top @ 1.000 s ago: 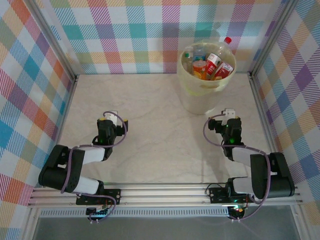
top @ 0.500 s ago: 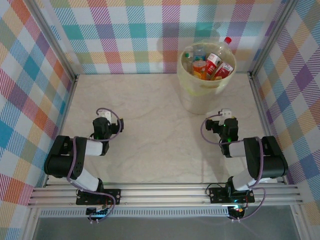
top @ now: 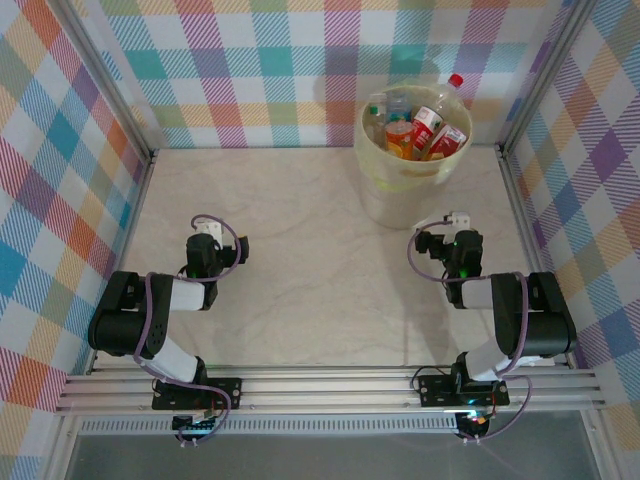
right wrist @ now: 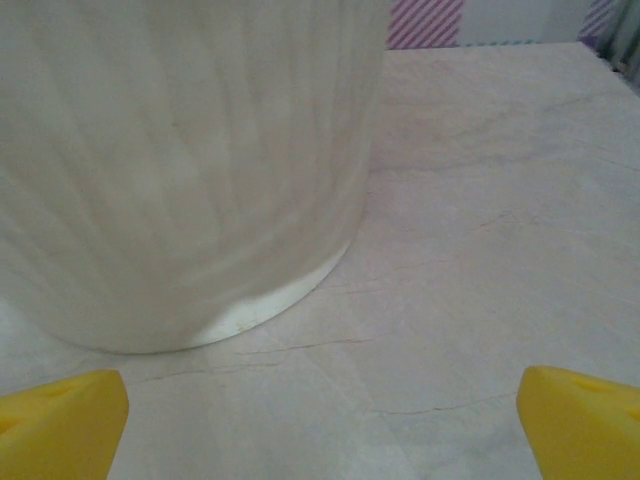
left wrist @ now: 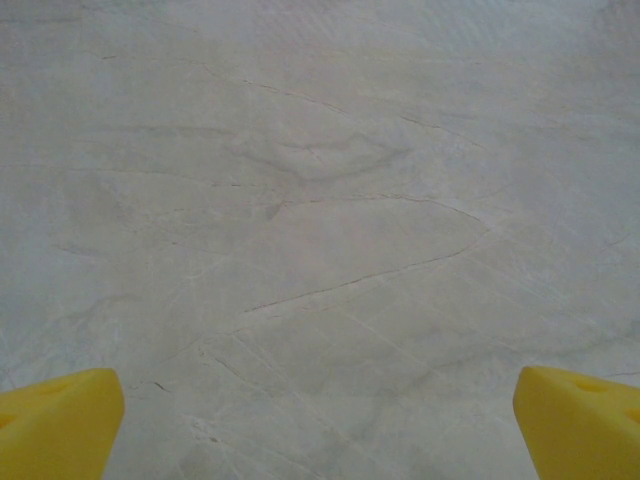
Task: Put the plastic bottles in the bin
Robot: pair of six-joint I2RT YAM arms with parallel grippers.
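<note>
The bin (top: 393,196), a round pale-yellow translucent bucket, stands at the back right of the table. Several plastic bottles (top: 426,128) with orange and red labels lie packed inside it, and one red-capped bottle sticks up over the rim. My right gripper (top: 453,230) sits low just in front of the bin; in the right wrist view its yellow fingertips (right wrist: 62,424) stand wide apart, open (right wrist: 320,430), with the bin's wall (right wrist: 180,170) close ahead. My left gripper (top: 206,238) rests over bare table at the left, open (left wrist: 320,430) and holding nothing.
Checked walls close off the back and both sides of the marbled table (top: 300,250). A metal rail (top: 330,390) with both arm bases runs along the near edge.
Both grippers have shifted only slightly. Both stayed open.
</note>
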